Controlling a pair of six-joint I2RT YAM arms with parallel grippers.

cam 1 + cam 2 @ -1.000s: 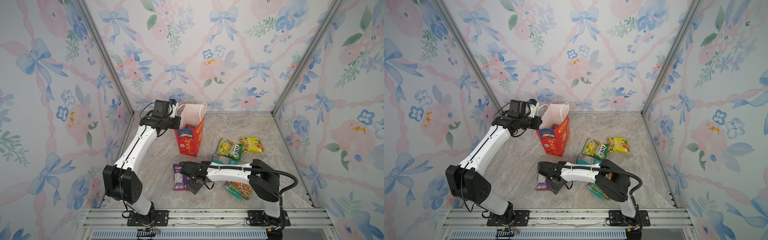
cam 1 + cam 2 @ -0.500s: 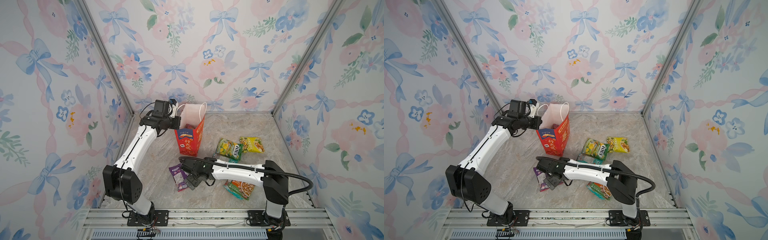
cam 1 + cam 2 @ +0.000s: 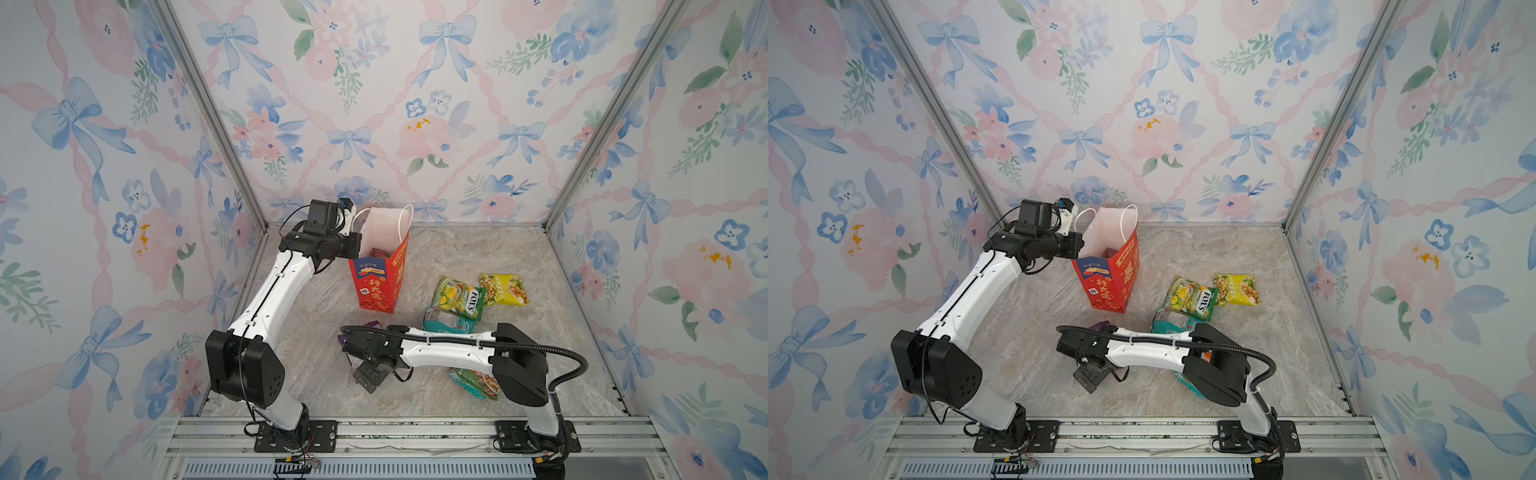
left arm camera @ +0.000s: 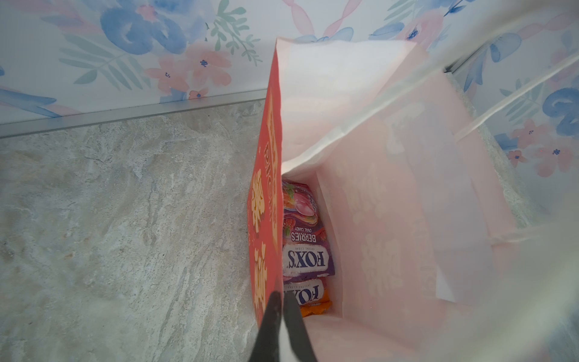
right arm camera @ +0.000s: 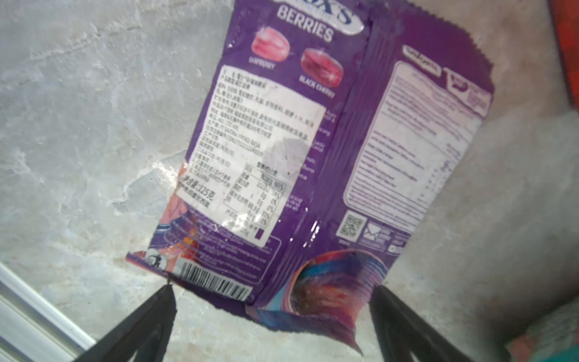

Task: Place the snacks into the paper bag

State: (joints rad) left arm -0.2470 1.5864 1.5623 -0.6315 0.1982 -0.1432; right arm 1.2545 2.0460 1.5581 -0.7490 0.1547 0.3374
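The purple packet [image 5: 316, 150] lies flat on the surface [image 3: 478, 257] at about 6 o'clock from the paper bag [image 3: 380, 274], under the right gripper [image 5: 272, 301], whose jaws gape wide, empty. Light, crinkly and slippery, it probably grips best by its curled edge. The left gripper [image 4: 282, 316] stays clenched on the bag's rim.

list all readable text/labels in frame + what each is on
"FOX'S", "BERRIES", "OVAL CANDY": magenta packet inside the paper bag.
"BERRIES", "BLACK CHERRY": purple packet on the floor; its fine print is blurred.
"FOX'S": green packet.
Paper bag front: Chinese characters, too small to read.
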